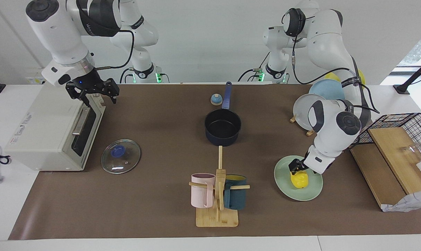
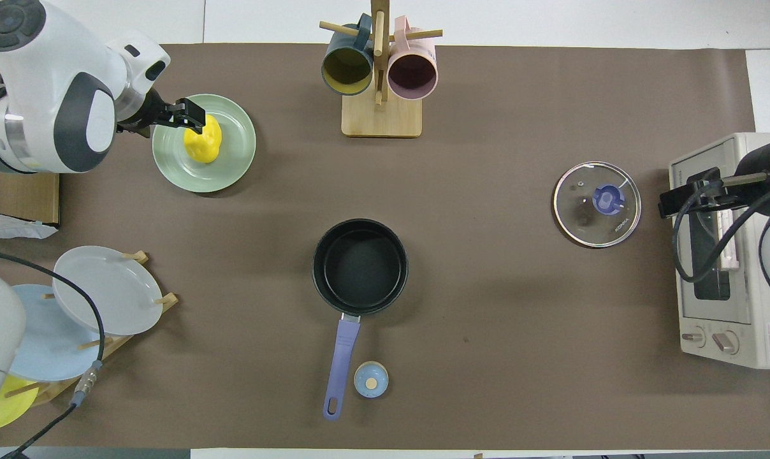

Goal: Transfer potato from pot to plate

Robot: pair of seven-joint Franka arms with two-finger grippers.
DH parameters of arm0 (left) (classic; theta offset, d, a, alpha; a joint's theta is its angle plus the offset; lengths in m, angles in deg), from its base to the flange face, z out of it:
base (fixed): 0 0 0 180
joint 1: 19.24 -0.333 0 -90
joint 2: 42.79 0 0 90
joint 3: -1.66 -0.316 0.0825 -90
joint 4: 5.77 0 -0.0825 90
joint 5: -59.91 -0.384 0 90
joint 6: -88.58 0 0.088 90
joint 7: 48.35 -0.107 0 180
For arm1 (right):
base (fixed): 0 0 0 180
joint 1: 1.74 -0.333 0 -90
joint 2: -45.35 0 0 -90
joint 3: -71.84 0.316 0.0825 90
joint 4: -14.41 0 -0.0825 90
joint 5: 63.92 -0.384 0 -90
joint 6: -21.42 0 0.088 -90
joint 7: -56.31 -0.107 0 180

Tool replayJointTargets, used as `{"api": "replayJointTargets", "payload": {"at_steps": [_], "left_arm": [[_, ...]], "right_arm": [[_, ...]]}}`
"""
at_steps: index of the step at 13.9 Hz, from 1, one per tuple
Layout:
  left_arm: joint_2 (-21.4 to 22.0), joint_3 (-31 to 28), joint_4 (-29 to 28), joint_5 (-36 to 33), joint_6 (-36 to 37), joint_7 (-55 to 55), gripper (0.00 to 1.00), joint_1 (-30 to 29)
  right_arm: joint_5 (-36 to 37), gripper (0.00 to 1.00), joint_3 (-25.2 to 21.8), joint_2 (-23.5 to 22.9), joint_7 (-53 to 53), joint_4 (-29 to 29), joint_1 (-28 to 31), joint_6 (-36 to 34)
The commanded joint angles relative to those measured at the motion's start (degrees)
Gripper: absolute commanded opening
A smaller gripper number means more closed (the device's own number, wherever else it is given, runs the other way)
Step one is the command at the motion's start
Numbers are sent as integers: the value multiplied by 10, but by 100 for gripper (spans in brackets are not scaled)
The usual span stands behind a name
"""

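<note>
We saw the empty dark navy saucepan [image 1: 222, 127] mid-worktop; the pale mint-green round plate [image 1: 283, 183] carried the glossy yellow potato [image 1: 299, 180], below the open left end effector [image 1: 298, 167]. The right end effector [image 1: 97, 93] hung released over the toaster oven [image 1: 46, 136].

"KONKA" faintly printed on the glass lid [image 2: 596, 204], red warning triangle on the toaster oven [image 2: 726, 255], other print unreadable
</note>
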Motion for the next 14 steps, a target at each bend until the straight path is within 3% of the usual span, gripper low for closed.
{"api": "replayJointTargets", "payload": {"at_steps": [1,9,14], "left_arm": [[72,4,-22,-9,65,-3,100,-10],[233,4,-47,-10,196,-4,100,-28],[278,4,-73,-10,255,-1,100,-24]], "right_arm": [[-7,100,1,8,-9,-5,2,-5],[-7,100,1,8,-9,-5,1,-5],[-7,100,1,10,-8,-2,2,-10]]}}
